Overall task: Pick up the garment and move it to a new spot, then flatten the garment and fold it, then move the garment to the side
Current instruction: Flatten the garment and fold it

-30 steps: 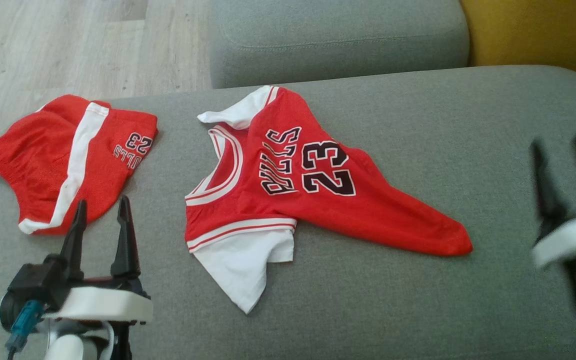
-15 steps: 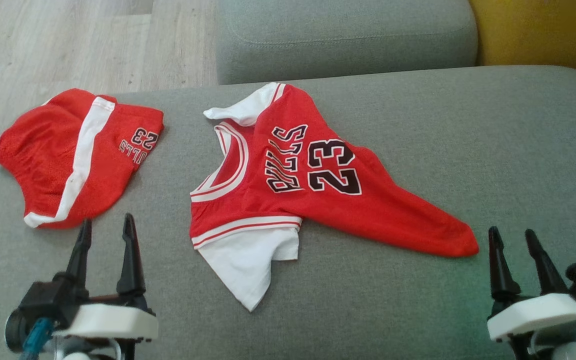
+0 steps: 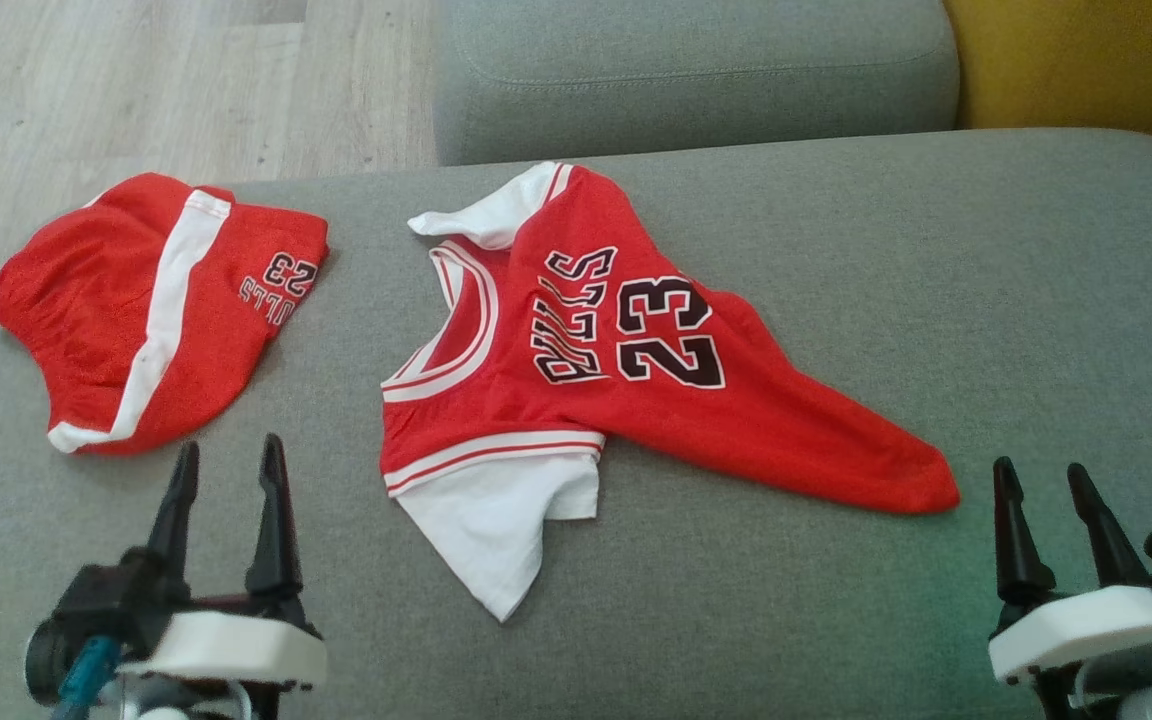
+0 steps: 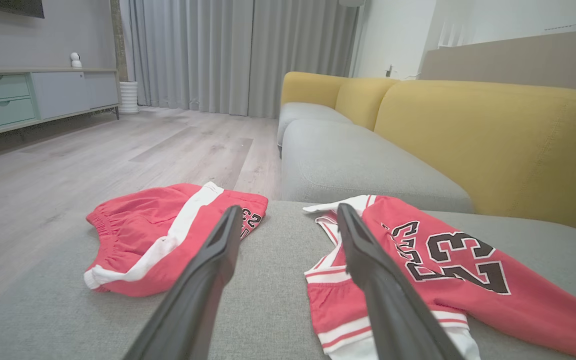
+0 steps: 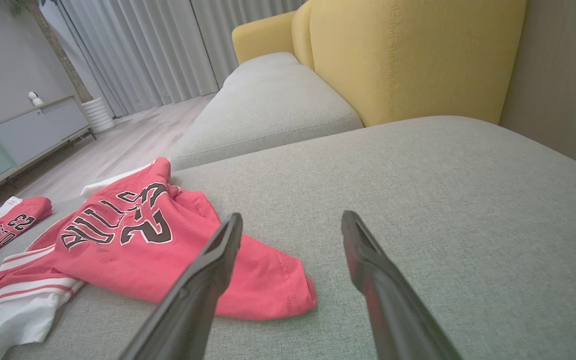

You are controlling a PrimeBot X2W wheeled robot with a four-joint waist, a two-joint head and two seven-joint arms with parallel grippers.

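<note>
Red shorts lie at the far left of a grey sofa, just ahead of the left jaws, which stand wide and empty above the seat. At centre a red number-23 jersey sprawls rumpled, with its collar and white sleeves to the left. Its long axis runs rightward and slants toward the robot, ending in a pointed hem. That hem tip lies just beside the right jaws, also wide and holding nothing, so the right arm looks nearer to an edge it could grasp. The left arm is nearer the lower white sleeve. The jersey appears to be the garment yet to be lifted. The head view sets both arms against the whole jersey. The left wrist view adds the floor, a cabinet and a yellow backrest. The right wrist view frames the hem corner in the gap between its jaws, touching neither.
</note>
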